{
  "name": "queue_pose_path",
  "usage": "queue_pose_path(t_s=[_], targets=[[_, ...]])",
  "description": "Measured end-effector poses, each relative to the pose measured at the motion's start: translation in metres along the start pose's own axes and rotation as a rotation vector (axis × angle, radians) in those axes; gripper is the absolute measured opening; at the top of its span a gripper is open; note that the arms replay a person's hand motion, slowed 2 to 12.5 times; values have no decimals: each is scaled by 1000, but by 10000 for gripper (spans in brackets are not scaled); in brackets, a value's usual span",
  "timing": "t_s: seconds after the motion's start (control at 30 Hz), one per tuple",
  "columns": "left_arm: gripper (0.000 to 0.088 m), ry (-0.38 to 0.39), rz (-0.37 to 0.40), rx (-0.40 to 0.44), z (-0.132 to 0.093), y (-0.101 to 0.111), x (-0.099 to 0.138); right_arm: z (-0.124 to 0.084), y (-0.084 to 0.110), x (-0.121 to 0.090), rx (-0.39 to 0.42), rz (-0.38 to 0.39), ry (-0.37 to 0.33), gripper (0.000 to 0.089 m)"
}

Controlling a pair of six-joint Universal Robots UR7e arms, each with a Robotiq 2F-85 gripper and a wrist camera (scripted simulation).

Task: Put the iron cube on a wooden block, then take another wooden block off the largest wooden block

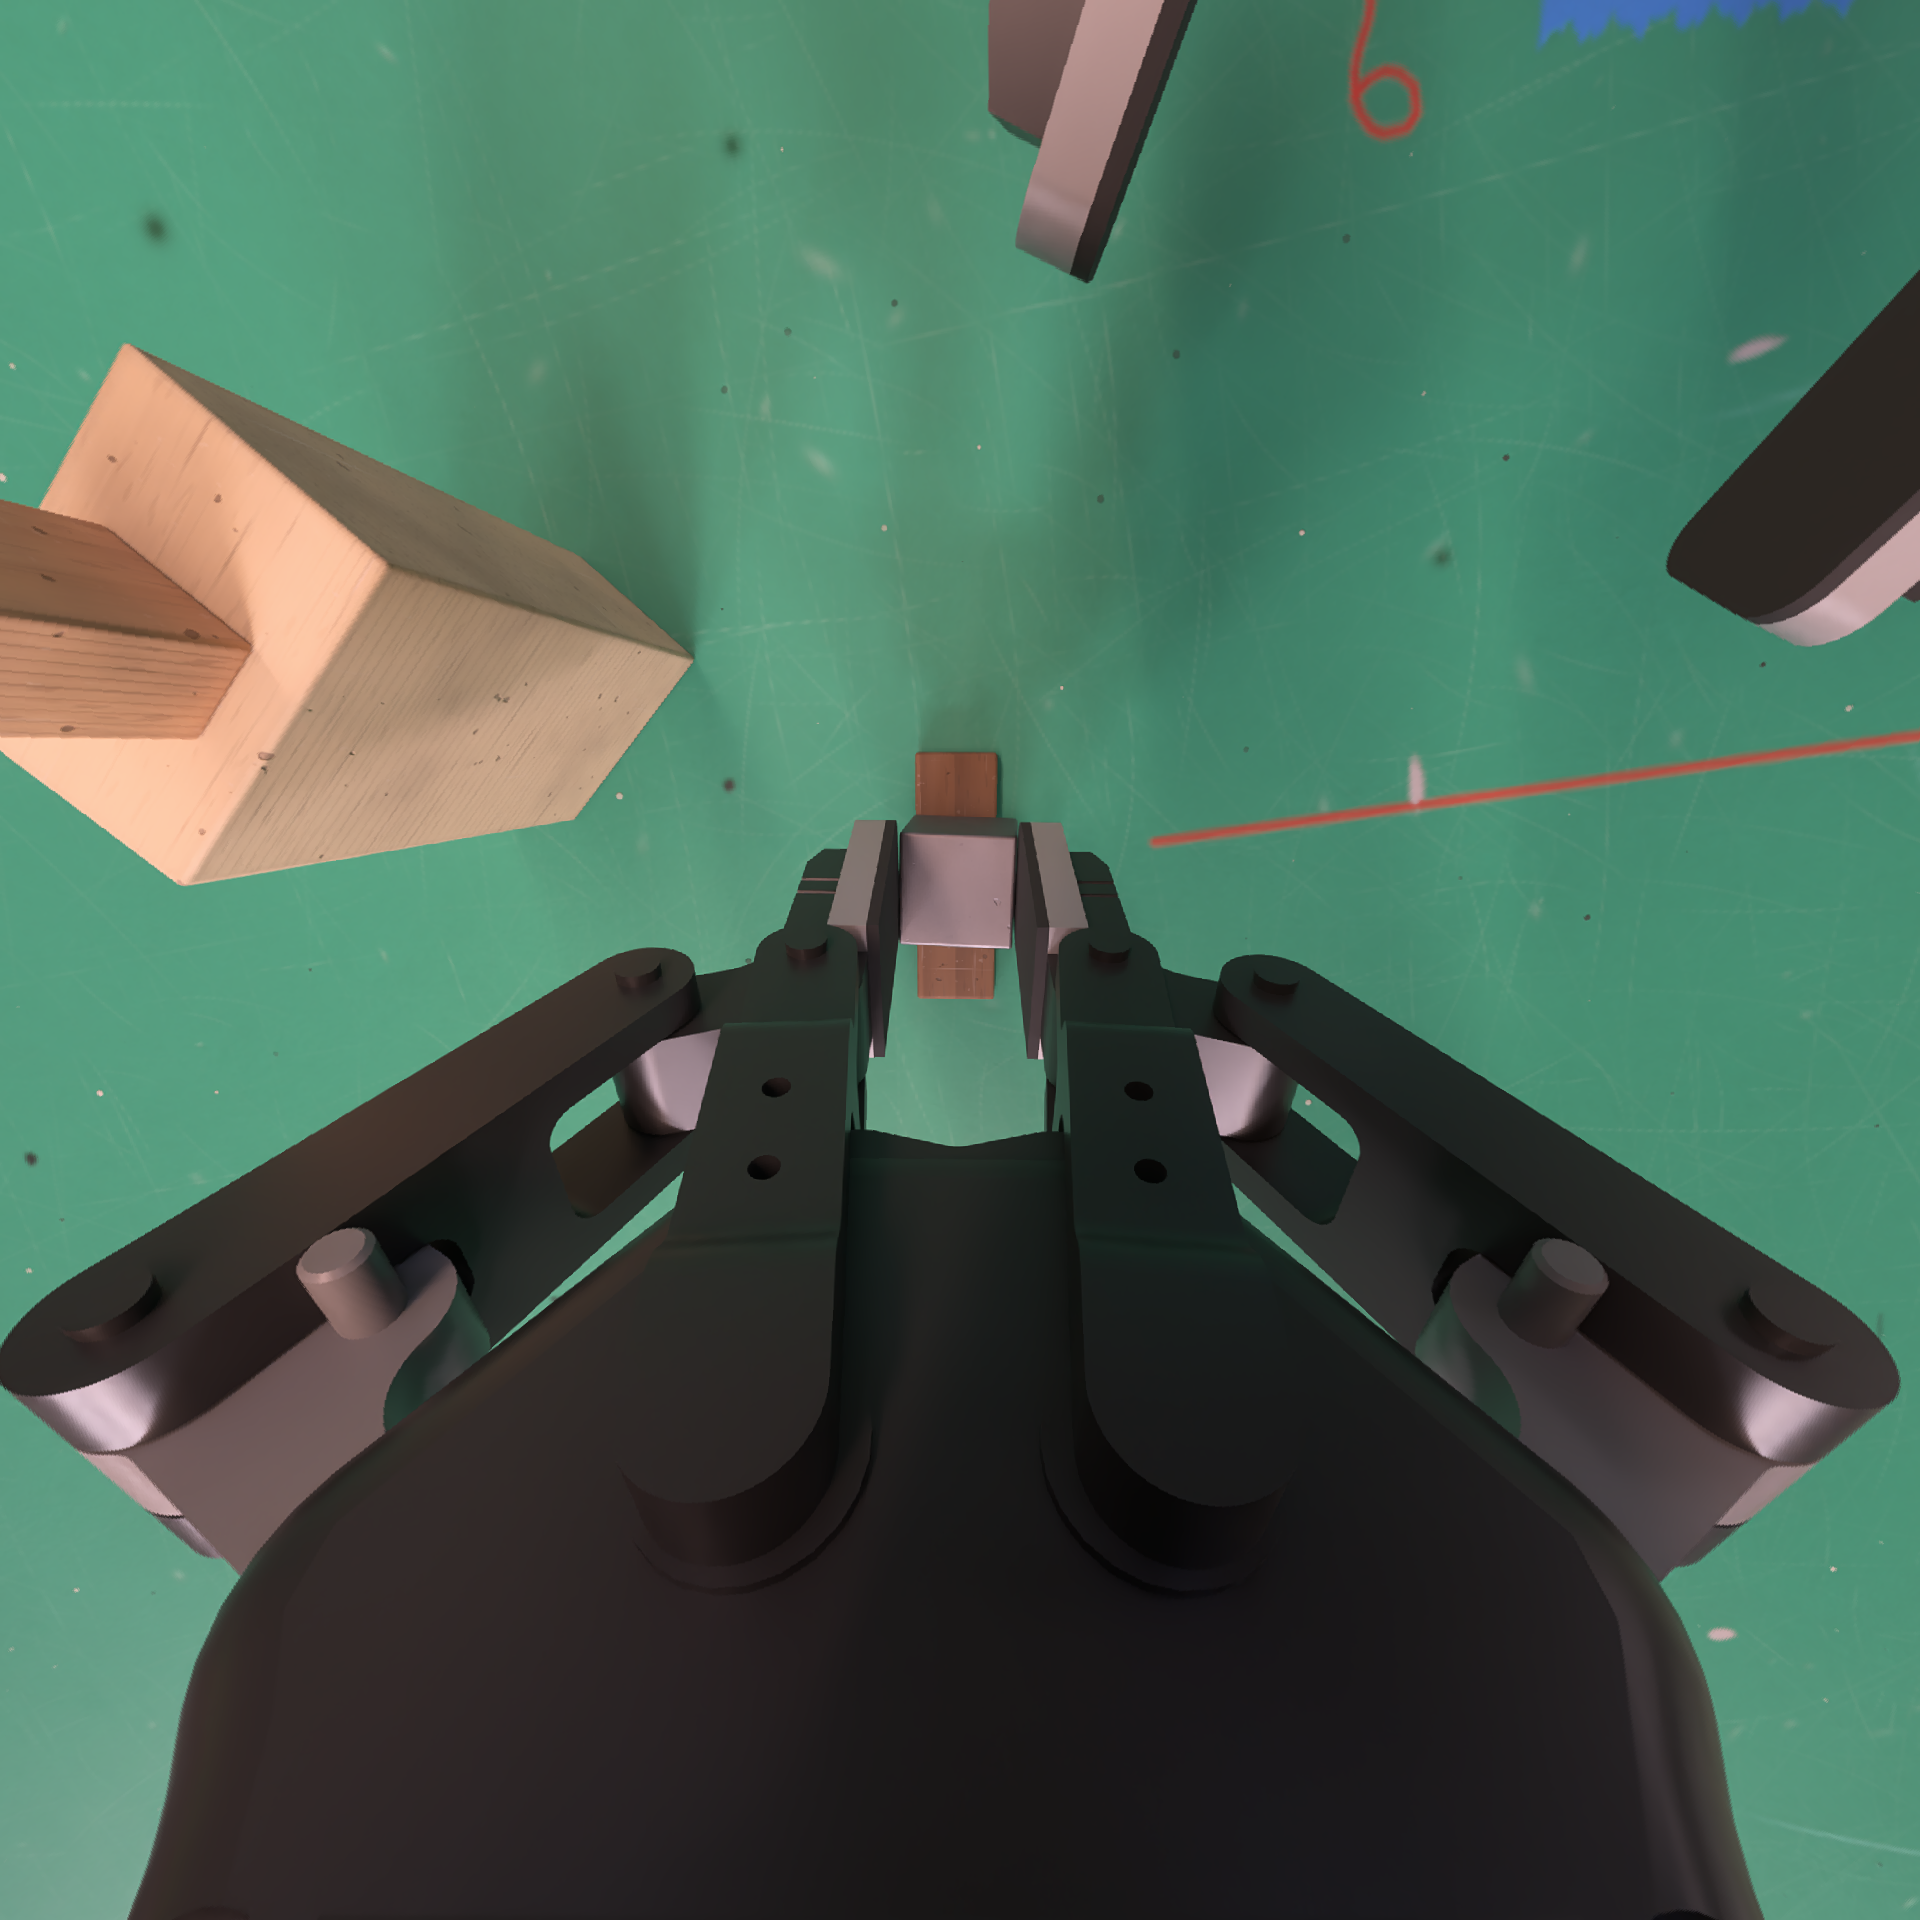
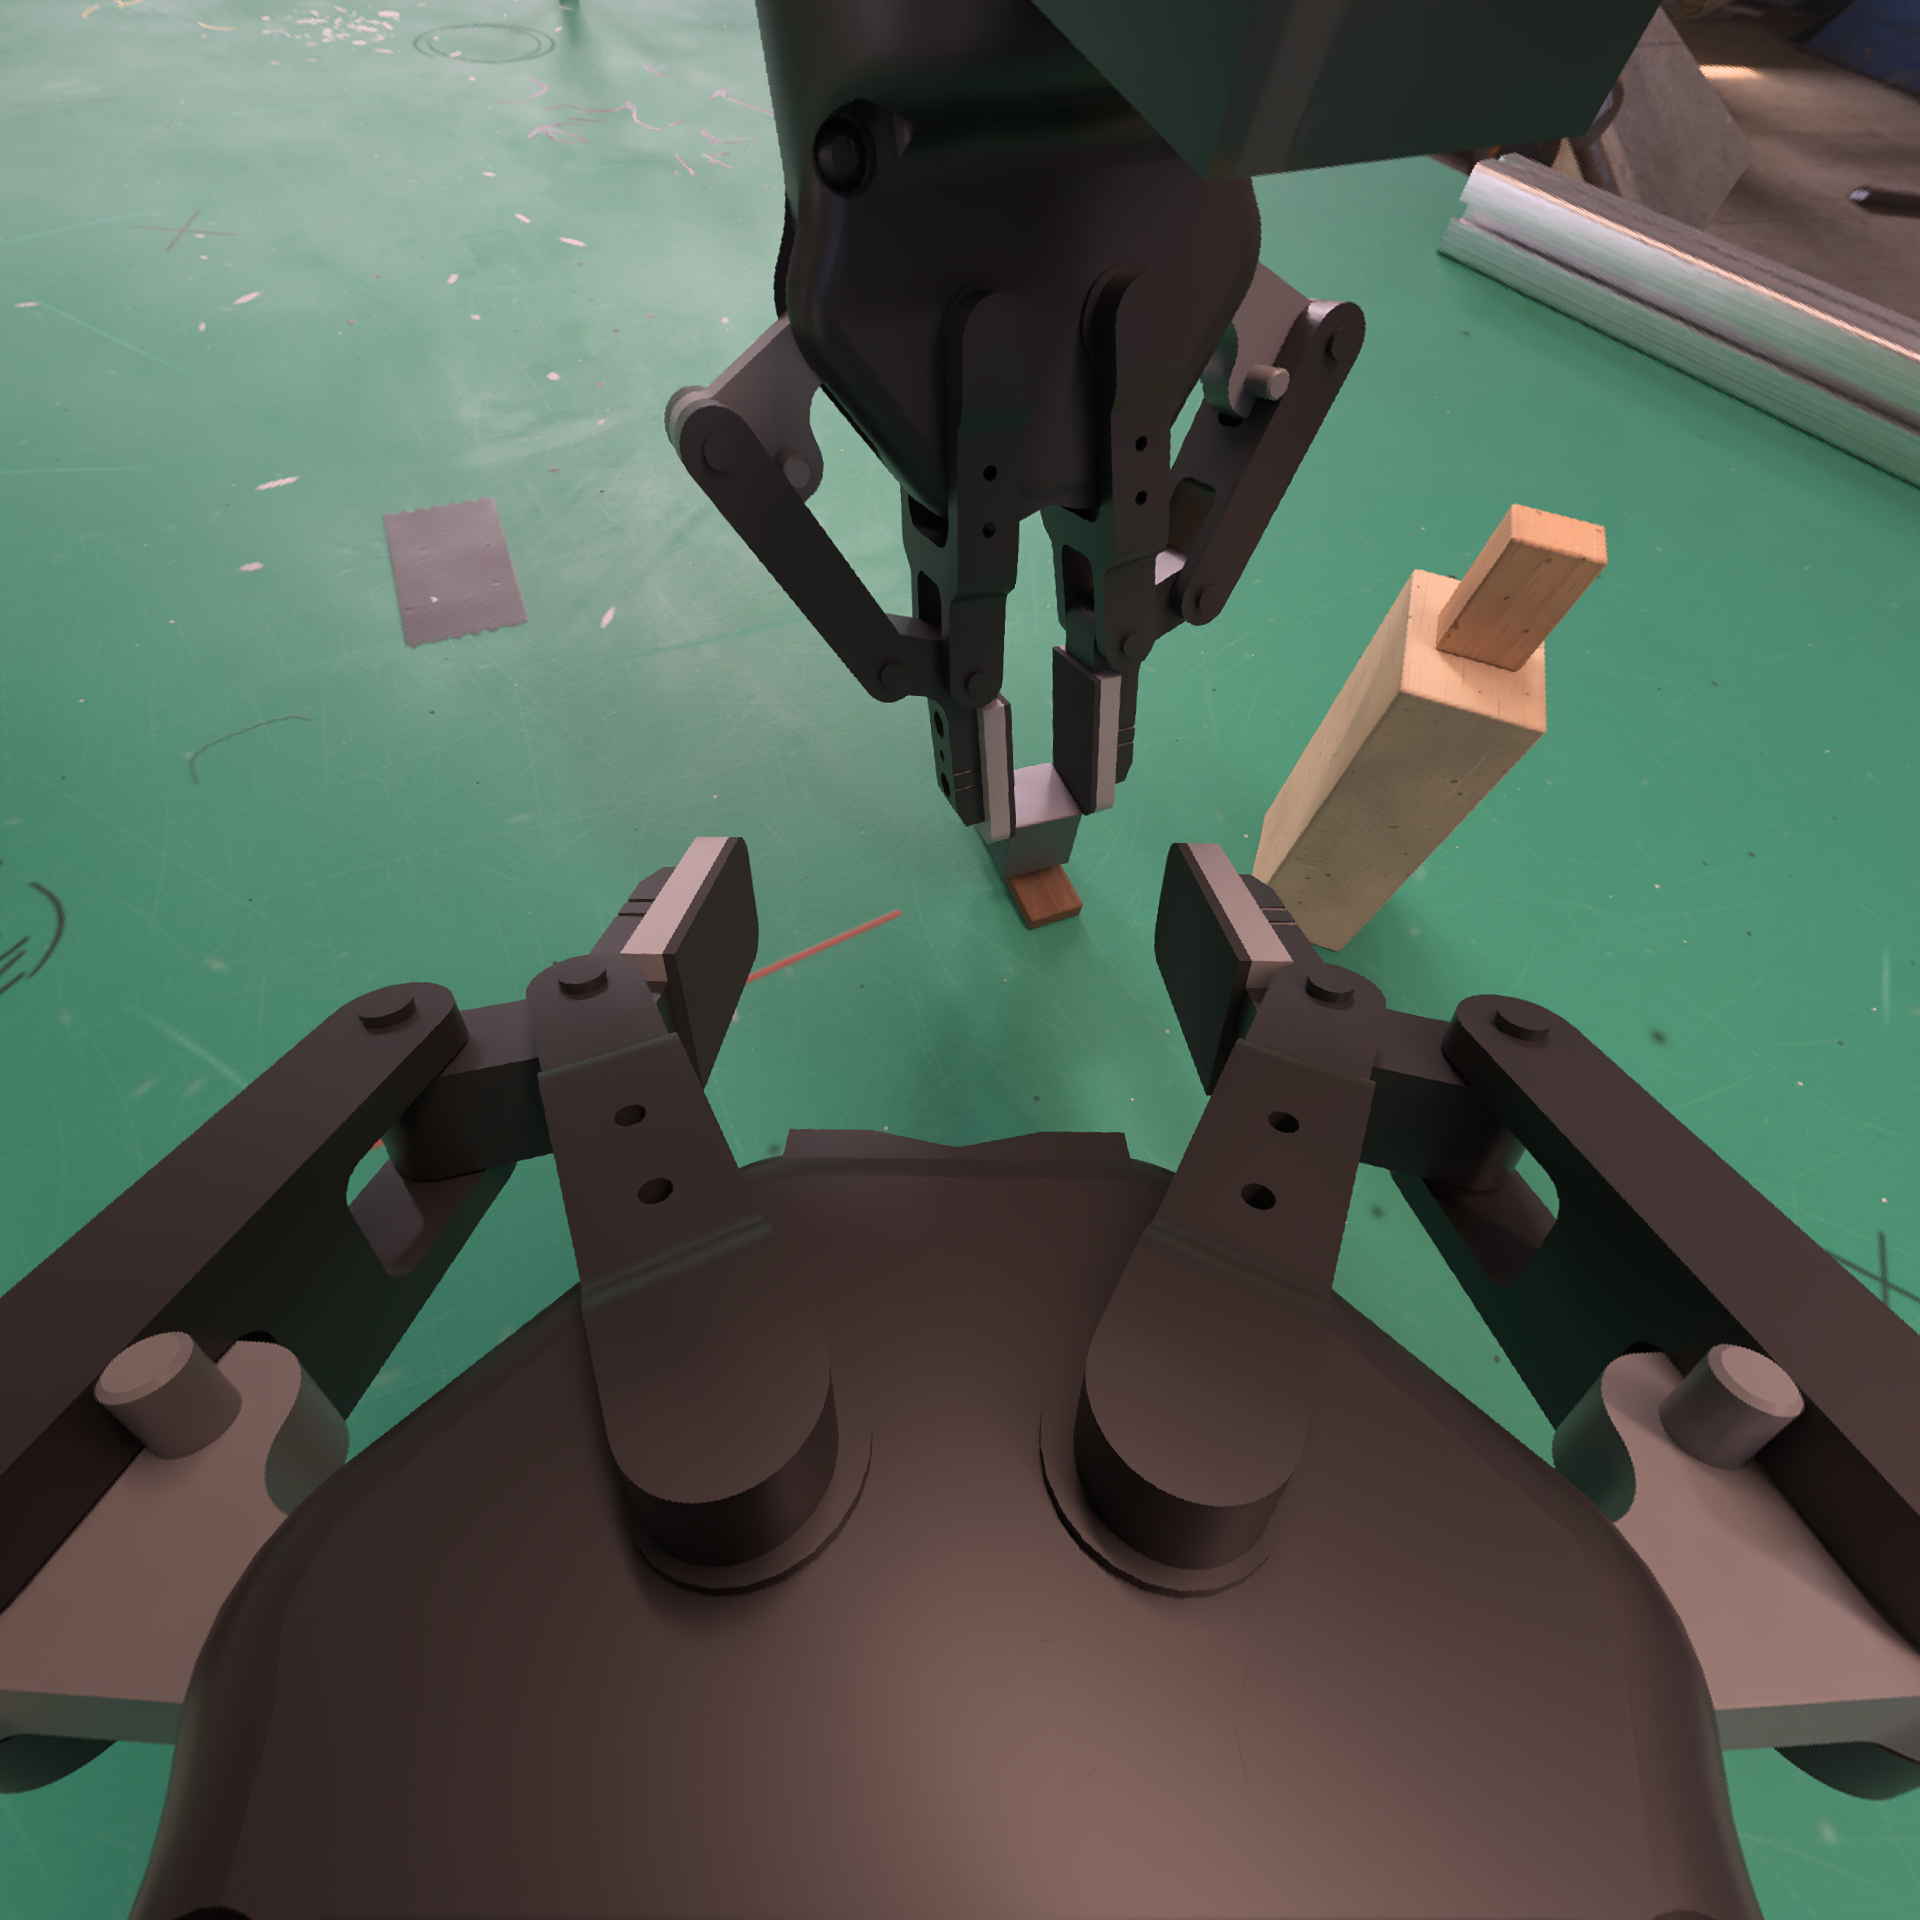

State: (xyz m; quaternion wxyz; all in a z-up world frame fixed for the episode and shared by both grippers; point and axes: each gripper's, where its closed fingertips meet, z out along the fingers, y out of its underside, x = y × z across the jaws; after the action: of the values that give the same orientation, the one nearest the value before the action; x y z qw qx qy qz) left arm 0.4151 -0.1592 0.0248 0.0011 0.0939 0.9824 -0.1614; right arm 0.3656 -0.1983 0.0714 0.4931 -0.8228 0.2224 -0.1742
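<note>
My left gripper [image 1: 958, 831] is shut on the grey iron cube [image 1: 956, 888]. It holds the cube on or just over a small brown wooden block [image 1: 956, 781] that lies flat on the green mat. The right wrist view shows the same cube [image 2: 1042, 826] between the left fingers, with the small block [image 2: 1044, 896] under it. The largest pale wooden block [image 1: 395, 665] stands to the left with a darker wooden block [image 1: 94, 623] on top. They also show in the right wrist view, pale block [image 2: 1403, 758] and darker block [image 2: 1522, 587]. My right gripper [image 2: 956, 935] is open and empty, just in front of the cube.
The right gripper's fingers [image 1: 1091, 135] are in front of the left gripper. A metal rail [image 2: 1683, 301] lies along the far right edge. A grey tape patch [image 2: 452, 571] and a red line [image 1: 1538, 790] mark the mat.
</note>
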Motion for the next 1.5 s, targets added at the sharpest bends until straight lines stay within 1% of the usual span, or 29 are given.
queue_pose_path(t_s=[0.97, 1.03, 1.13, 1.33, 1.5], targets=[[203, 3, -12, -12, 6, 2, -2, 0, 1, 0, -3, 0, -1, 680], [282, 9, -12, -12, 6, 3, -1, 0, 1, 0, -3, 0, -1, 681], [371, 18, -15, -2, 5, 3, 1, 0, 1, 0, -2, 0, 0, 681], [392, 8, -24, 34, -4, 2, -1, -1, 0, 1, 5, 3, 5, 677], [404, -15, -43, 94, -22, 0, -4, -1, -1, 3, 9, 6, 16, 668]])
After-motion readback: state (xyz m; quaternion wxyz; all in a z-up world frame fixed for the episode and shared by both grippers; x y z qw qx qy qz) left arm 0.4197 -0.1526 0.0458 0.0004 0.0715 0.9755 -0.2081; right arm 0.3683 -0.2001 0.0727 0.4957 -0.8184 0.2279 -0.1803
